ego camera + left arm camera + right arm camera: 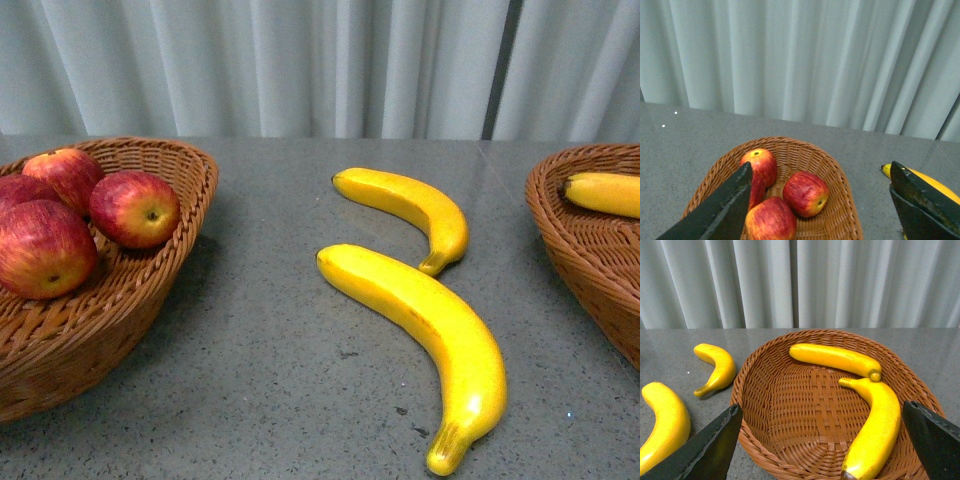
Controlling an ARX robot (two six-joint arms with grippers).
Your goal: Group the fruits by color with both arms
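Several red apples [134,208] lie in the left wicker basket [160,290]. Two yellow bananas lie on the grey table: a large one [430,320] in front and a smaller one [412,203] behind it. The right wicker basket [575,235] shows one banana [605,192] in the front view; the right wrist view shows two in it [835,358] [876,427]. My left gripper [822,200] is open above the apple basket [840,200]. My right gripper [822,440] is open above the banana basket [790,415]. Neither arm shows in the front view.
A pale pleated curtain [320,65] hangs behind the table. The grey tabletop [280,380] runs between the two baskets, with the loose bananas at its middle.
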